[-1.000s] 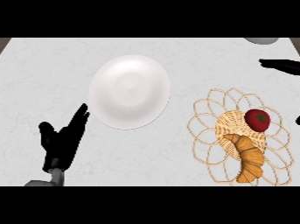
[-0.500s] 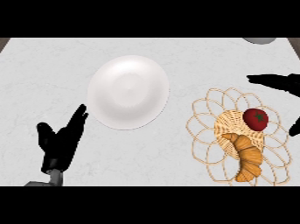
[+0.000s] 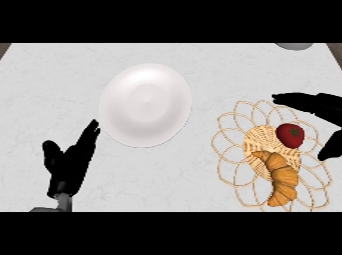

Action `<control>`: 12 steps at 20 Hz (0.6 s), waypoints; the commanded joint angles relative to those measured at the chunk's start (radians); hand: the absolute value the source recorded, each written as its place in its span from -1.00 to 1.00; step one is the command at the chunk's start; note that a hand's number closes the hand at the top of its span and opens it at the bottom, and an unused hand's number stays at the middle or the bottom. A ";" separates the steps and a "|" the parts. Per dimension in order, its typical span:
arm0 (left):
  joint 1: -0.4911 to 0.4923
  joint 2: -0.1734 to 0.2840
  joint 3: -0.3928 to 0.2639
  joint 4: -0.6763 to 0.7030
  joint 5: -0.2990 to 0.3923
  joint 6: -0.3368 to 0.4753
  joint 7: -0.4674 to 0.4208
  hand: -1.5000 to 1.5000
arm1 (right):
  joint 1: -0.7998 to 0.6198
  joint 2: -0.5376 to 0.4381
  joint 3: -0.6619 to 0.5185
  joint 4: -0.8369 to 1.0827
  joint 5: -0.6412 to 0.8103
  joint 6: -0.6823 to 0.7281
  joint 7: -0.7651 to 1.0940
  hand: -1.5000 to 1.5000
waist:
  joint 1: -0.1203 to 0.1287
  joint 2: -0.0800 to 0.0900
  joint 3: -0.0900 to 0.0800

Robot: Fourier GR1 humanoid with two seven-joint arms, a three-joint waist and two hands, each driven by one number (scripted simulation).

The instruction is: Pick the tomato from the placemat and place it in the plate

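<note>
Tabletop (image 3: 41,89): white plate (image 3: 145,105) near centre. Woven placemat (image 3: 272,155) at 4 o'clock carries croissant (image 3: 280,180) and tomato (image 3: 290,135). Left hand (image 3: 69,164) at 8 o'clock, fingers straight, resting. Right hand (image 3: 328,112) at 3 o'clock, fingers spread, thumb apart, flanking the tomato without contact.

A: Which item serves as the landmark?
B: The croissant (image 3: 281,180), golden brown, curved, lying lengthwise.
A: What lies around it?
B: A pale marbled counter (image 3: 48,84) extends on every side. Far above the croissant, at the counter's back edge, a grey rounded object (image 3: 297,45) is partly cut off.
</note>
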 commanded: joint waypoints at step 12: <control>-0.014 -0.021 0.037 0.107 -0.025 -0.031 -0.014 0.00 | 0.000 0.139 -0.027 0.040 0.199 -0.018 0.029 -1.00 | -0.003 0.006 -0.007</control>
